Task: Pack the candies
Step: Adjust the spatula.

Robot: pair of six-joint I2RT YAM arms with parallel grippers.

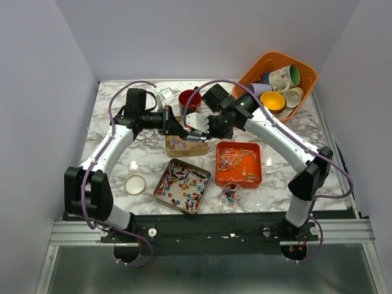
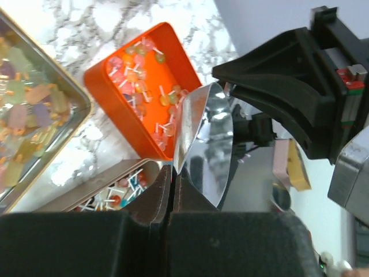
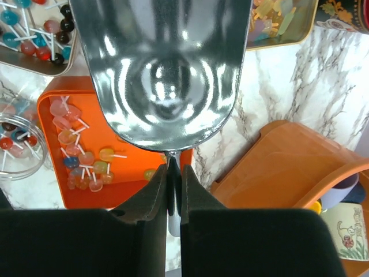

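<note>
Polished, mirror-bright metal forms the rounded scoop (image 3: 167, 75), its thin handle pinched by the right gripper (image 3: 173, 167), while the left gripper (image 2: 172, 179), jaws pressed together, sits at its rim, and the candies (image 3: 81, 154) lie below in a square orange tray (image 3: 52, 196).

two pincers (image 2: 172, 183) (image 3: 173, 173), three trays (image 1: 217, 164), one scoop (image 3: 167, 69)

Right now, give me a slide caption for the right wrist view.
Right tool pinching an empty metal scoop by its handle over an orange tray of lollipops.
</note>
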